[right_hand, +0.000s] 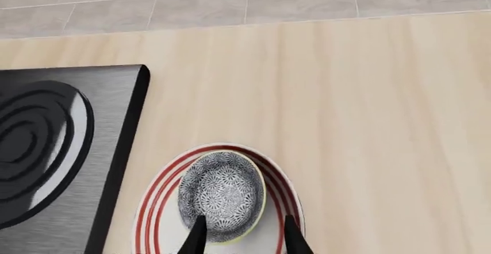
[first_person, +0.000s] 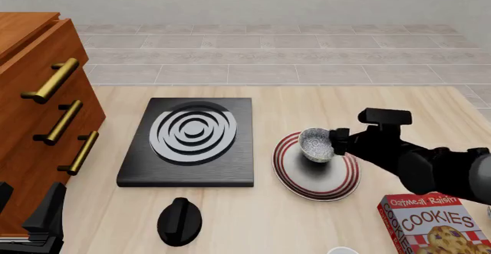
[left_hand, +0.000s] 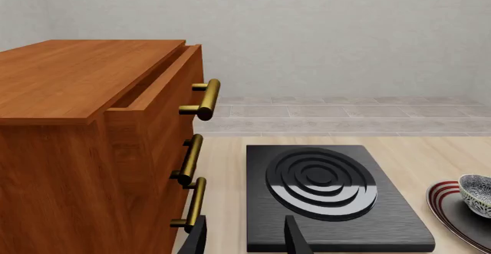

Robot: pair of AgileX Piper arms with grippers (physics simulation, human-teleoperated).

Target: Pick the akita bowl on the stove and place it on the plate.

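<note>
The counter (first_person: pixel 307 102) is seen from above by the front view. The stove (left_hand: pixel 337 199) is faced low and close by the left wrist view; stove and plate (right_hand: pixel 157 208) are shared with the downward-looking right wrist view.

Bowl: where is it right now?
In the front view the bowl is over the plate, right of the stove, at the right gripper; whether it rests there is unclear.

The surface (first_person: pixel 307 99) looked like pale, smooth wood with a fine grain. The cabinet (left_hand: pixel 69 127) was reddish, matt wood with shiny brass-like handles (left_hand: pixel 206 99). The stove (first_person: pixel 184 170) was matt black with a brushed texture, its rings (first_person: pixel 192 133) glossy. The plate (first_person: pixel 337 185) looked like glazed ceramic, as did the bowl (right_hand: pixel 221 193), speckled inside. The cookie box (first_person: pixel 433 225) looked like printed cardboard.
</note>
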